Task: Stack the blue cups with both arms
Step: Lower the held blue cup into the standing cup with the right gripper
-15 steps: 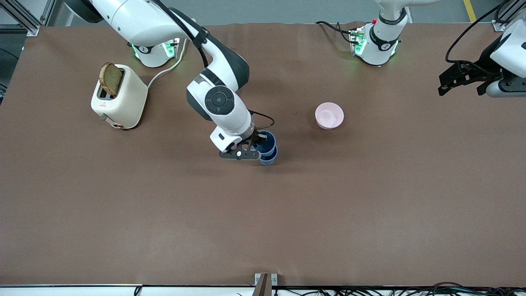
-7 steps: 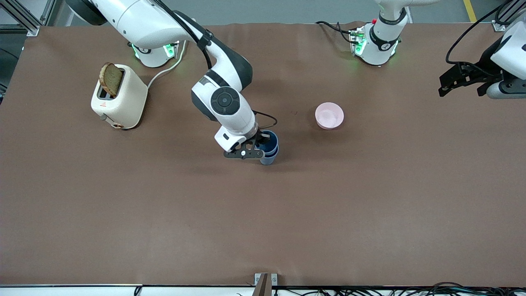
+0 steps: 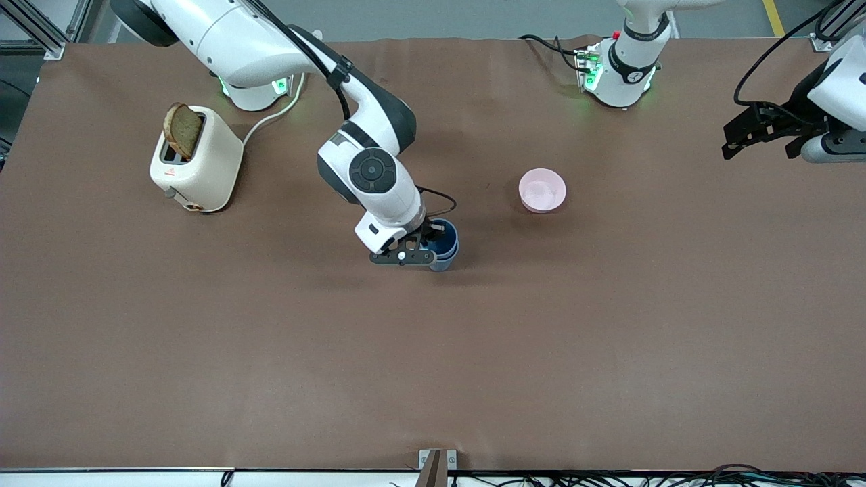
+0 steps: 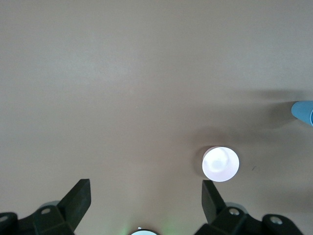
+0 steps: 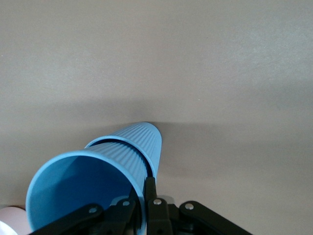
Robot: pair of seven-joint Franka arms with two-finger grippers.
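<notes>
Two blue cups stand nested in the middle of the table. The upper cup [image 3: 444, 235] sits inside the lower cup [image 3: 443, 262]. My right gripper [image 3: 427, 243] is shut on the upper cup's rim, one finger inside and one outside. In the right wrist view the upper cup [image 5: 83, 191] is large and close, sunk into the ribbed lower cup [image 5: 144, 139], with my right gripper [image 5: 143, 196] pinching its wall. My left gripper [image 3: 759, 145] is open and empty, waiting in the air at the left arm's end of the table; it also shows in the left wrist view [image 4: 145, 196].
A pink bowl [image 3: 542, 190] sits toward the left arm's end from the cups; it also shows in the left wrist view [image 4: 220, 164]. A cream toaster [image 3: 196, 162] with a bread slice [image 3: 183, 130] stands near the right arm's base.
My right gripper has lowered the upper cup deeper into the lower cup and shifted slightly toward the left arm's end. The left arm has not moved.
</notes>
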